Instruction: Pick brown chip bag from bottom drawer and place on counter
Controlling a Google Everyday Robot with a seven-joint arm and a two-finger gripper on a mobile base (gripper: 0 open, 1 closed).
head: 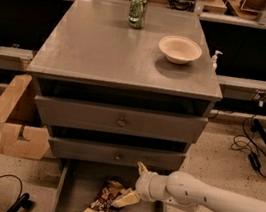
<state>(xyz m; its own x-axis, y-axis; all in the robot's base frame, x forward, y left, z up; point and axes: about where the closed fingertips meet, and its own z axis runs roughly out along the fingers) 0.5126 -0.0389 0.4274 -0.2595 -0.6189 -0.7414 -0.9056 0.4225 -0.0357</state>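
The brown chip bag (103,204) lies crumpled in the open bottom drawer (73,193), near the drawer's middle. My gripper (130,184) comes in from the right on a white arm and is low inside the drawer. Its lower finger (125,198) is over the bag's right side and its upper finger (142,168) points up, so the fingers are spread apart. The counter (97,46) is the grey top of the cabinet, well above the gripper.
A green can (137,10) stands at the counter's back and a cream bowl (179,49) at its right. Two knobbed drawers (120,122) sit just above the gripper. Cardboard pieces (13,123) lie on the floor left, cables (252,148) right.
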